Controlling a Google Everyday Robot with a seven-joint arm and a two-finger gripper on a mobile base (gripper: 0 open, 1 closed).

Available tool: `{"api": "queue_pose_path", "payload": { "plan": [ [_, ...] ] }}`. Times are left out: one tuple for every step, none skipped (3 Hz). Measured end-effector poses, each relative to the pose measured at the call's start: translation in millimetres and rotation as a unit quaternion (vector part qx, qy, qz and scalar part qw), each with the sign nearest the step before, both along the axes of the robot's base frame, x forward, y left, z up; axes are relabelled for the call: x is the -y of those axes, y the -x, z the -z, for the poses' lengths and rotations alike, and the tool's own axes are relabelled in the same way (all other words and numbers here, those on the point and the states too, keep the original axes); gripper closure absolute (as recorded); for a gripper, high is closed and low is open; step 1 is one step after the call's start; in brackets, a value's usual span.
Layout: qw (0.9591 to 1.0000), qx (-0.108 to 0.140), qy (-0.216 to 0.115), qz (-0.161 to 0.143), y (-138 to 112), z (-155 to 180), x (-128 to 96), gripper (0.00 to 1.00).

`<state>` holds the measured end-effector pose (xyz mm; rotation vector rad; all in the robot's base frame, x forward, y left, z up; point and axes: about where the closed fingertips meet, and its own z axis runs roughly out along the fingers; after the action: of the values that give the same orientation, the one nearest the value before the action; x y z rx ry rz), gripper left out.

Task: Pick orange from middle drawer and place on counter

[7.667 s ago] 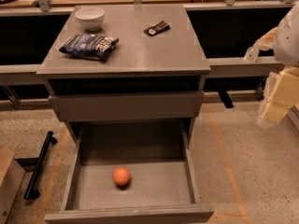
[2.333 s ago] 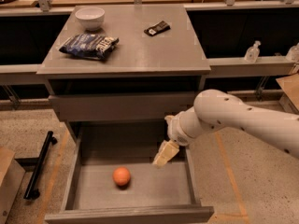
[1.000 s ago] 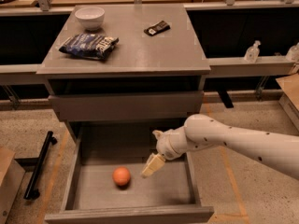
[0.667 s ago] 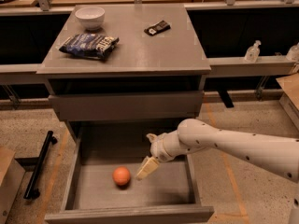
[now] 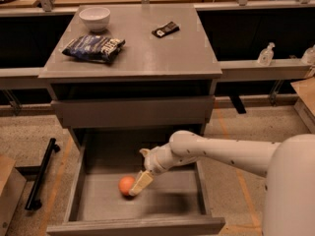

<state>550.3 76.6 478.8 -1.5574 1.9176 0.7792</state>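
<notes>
The middle drawer [image 5: 167, 203] stands wide open, and there's the orange [image 5: 125, 184] on its floor, left of centre. The white arm [image 5: 221, 151] reaches in from the right, and the gripper [image 5: 140, 183] is down inside the drawer, tight against the orange's right side. Up top, the grey bench [image 5: 147, 53] carries a white bowl [image 5: 94, 17] at the back left, a dark snack bag [image 5: 93, 47] just in front of it, and a small black packet [image 5: 165, 29] well apart to the right.
</notes>
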Motion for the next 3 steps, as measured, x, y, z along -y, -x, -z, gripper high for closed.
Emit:
{"api": "queue_pose_path", "payload": {
  "plan": [
    [0.9996, -0.023, -0.009, -0.017, -5, 28, -24, 0.0],
    [0.998, -0.054, -0.014, -0.028, -3, 56, -38, 0.0],
    [0.9962, -0.079, -0.017, -0.032, 2, 76, -50, 0.0]
  ]
}}
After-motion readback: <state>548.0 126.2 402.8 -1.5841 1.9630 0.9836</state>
